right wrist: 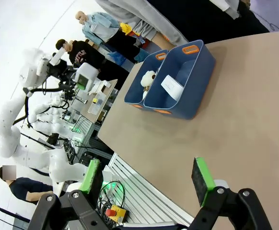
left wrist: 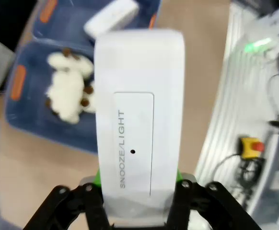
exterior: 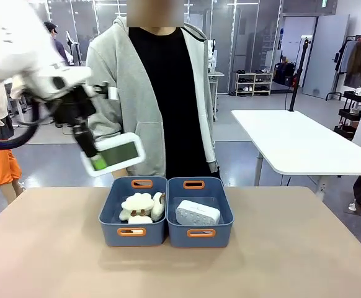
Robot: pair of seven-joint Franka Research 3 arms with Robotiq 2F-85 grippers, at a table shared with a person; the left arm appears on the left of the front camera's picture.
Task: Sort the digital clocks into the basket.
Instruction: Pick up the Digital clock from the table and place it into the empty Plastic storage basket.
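The left gripper [exterior: 93, 162], clamped on one end of the grey-screen clock [exterior: 115, 153], hung up-left of the right-hand basket [exterior: 220, 202] holding the dotted clock [exterior: 198, 212]; right fingers [right wrist: 201, 179] apart.

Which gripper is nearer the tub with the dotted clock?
Left. The left gripper, shut on the grey-screen clock, hangs above and left of that tub. The right gripper is open, well back over bare table.

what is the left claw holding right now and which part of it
The left claw is shut on the grey-screen digital clock, pinching one short end.
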